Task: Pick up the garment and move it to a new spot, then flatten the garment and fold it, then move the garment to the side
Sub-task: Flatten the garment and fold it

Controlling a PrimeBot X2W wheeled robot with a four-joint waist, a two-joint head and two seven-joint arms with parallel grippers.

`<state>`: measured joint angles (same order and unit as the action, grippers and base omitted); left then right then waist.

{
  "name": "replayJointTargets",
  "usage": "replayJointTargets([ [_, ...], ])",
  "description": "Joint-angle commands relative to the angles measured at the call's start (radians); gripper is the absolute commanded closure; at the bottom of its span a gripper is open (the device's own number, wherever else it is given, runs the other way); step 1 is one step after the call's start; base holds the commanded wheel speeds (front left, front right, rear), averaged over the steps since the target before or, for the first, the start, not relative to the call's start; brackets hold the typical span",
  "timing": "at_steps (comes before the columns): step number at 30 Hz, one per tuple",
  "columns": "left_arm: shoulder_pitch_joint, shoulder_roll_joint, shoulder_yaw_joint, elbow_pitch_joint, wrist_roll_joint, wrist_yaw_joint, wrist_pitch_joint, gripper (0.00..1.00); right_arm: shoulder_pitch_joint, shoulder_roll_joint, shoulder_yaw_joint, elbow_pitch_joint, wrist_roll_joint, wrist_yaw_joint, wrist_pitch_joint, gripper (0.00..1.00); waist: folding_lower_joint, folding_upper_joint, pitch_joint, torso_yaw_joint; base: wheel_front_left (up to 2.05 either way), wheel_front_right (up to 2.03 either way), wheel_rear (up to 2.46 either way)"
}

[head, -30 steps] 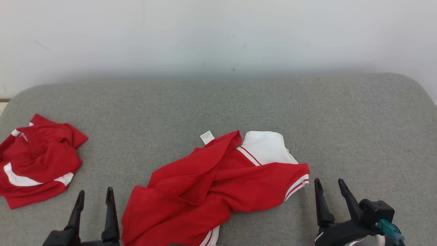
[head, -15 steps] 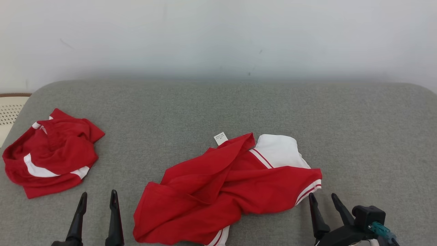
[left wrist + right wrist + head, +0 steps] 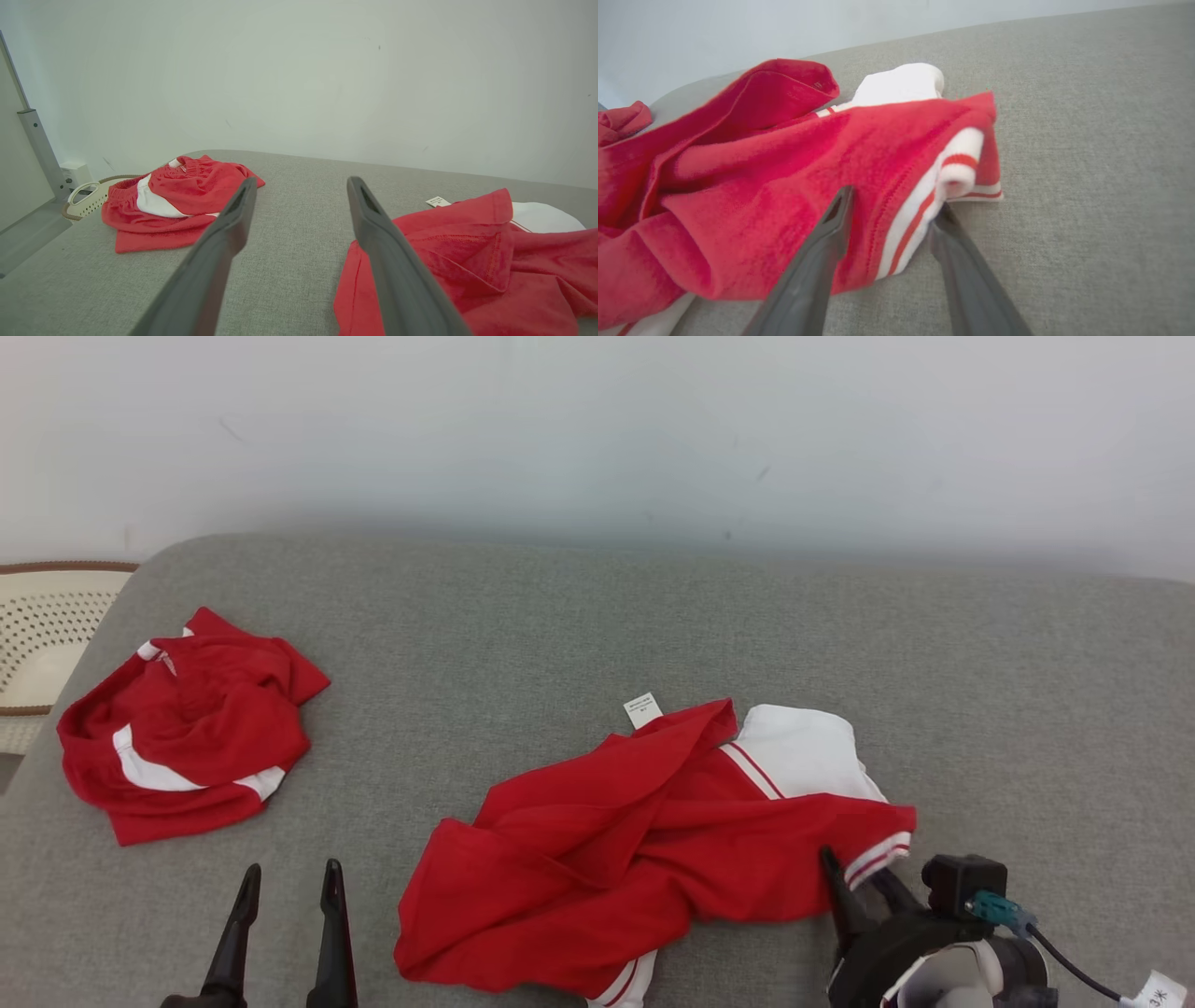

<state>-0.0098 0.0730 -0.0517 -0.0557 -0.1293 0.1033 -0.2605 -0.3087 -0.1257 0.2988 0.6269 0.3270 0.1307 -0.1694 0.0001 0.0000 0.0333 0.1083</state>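
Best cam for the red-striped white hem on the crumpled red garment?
Right wrist view: the red-striped white hem sits large and centred between the right claw's fingers. Head view shows it small at the crumpled red garment's right corner, by that claw. Left wrist view catches that garment's red folds and white panel.

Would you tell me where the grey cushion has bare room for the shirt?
Bare: the wide strip of cushion between the shirt and the wall, and the right end past its white sleeve. Narrower: the gap between the shirt and the crumpled shorts. Crowded: the front, at the shirt and right gripper.
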Motion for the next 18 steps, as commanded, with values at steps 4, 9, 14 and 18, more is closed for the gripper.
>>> replayJointTargets([
  [4,-0.001,-0.004,0.007,0.006,0.010,-0.004,-0.004,0.00,-0.042,-0.020,0.026,0.025,0.024,0.000,-0.036,1.00,-0.0001,0.0000,-0.003,0.006,0.00,0.00,0.00],
  [9,0.017,-0.009,0.022,0.008,0.012,-0.001,-0.004,0.00,-0.103,-0.059,0.053,0.005,0.033,0.000,-0.058,1.00,-0.0001,0.0000,-0.017,-0.009,0.00,0.00,0.00],
  [14,0.028,-0.012,0.028,0.011,0.008,-0.006,-0.004,0.00,-0.176,-0.121,0.072,-0.062,0.035,0.000,-0.035,1.00,-0.0001,0.0000,-0.038,-0.023,0.00,0.00,0.00],
  [18,0.033,-0.016,0.025,0.015,0.007,-0.009,-0.004,0.00,-0.235,-0.165,0.084,-0.125,0.036,0.000,0.011,1.00,-0.0001,0.0000,-0.051,-0.021,0.00,0.00,0.00],
])
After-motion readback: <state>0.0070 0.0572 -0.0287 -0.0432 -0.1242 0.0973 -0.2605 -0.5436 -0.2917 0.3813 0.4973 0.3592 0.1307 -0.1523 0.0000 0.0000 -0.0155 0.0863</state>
